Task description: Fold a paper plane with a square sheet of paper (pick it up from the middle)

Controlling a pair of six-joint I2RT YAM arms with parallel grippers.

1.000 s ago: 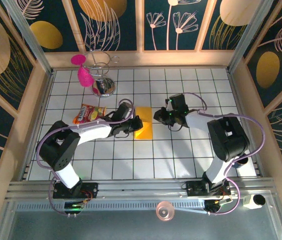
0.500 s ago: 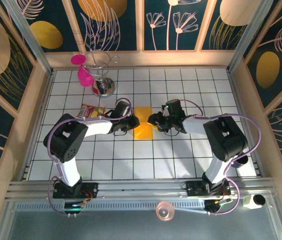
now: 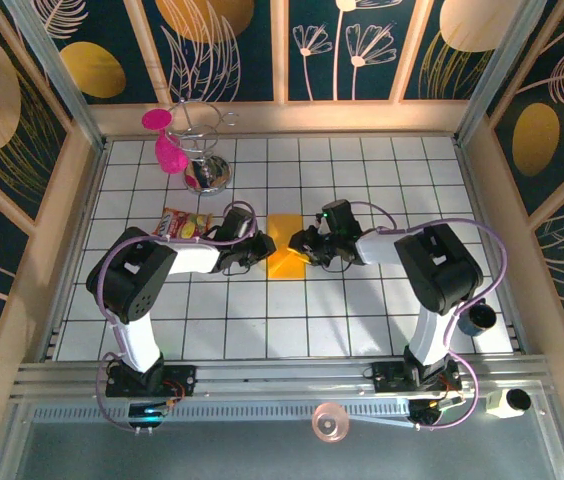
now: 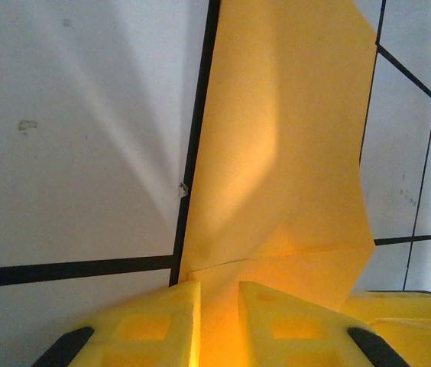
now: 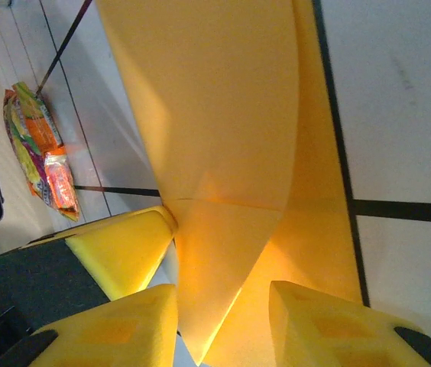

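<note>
Sheet of paper (image 3: 287, 248), orange-yellow, lies on the tiled table (image 3: 362, 300) mid-way between the two arms. It is no longer a flat square. The top view shows a narrow strip with a slanted fold line across it, and both wrist views show a diagonal flap creased over the main panel (image 4: 277, 153).

Left gripper (image 3: 264, 247) is at its left edge. The fingers (image 4: 162, 321) are narrow, with the paper in the slit between them; cannot tell if it is pinched.

Right gripper (image 3: 305, 245) is at the right edge. The fingers (image 5: 315, 321) are partly spread astride the fold, not clamped.

Judgement: first folds are made. No slim dart yet, so the wing folds and centre crease are left to do.

Snack packet (image 3: 184, 224) lies well to the left, untouched.
</note>
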